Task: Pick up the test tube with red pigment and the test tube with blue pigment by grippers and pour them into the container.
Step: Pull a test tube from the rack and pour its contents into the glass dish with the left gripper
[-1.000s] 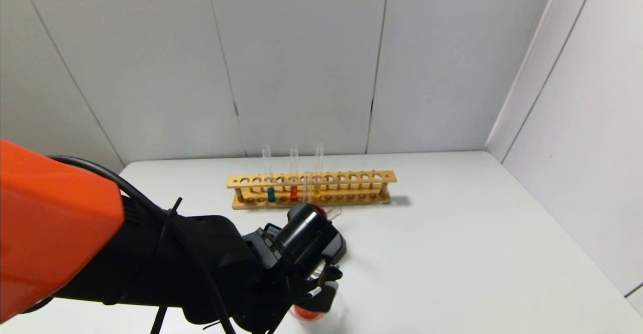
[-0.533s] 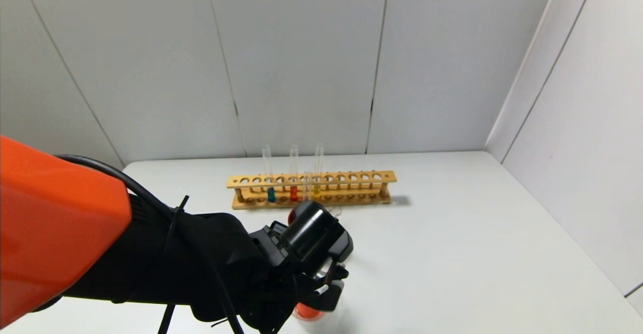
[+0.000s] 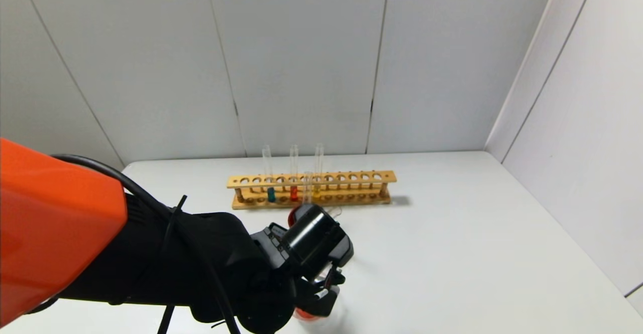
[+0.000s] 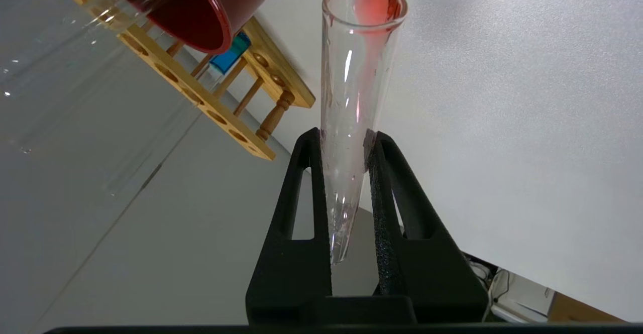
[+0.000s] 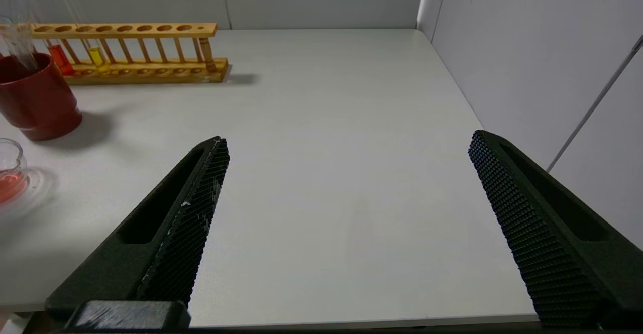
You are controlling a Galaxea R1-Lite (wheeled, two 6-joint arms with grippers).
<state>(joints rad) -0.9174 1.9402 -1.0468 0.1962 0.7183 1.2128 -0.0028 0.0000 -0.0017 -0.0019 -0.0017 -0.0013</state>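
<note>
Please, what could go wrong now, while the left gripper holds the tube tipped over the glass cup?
1. The left gripper is shut on the test tube with red pigment at its mouth; the smooth glass might slip.
2. Red drops cling at the tube's mouth and could fall beside the container.
3. The dark red cup and wooden rack stand close; a wide swing back may knock them.

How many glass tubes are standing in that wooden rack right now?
3 upright in the wooden rack: blue tube, red tube, yellow tube. A fourth is clamped in the left gripper; others may be hidden.
</note>
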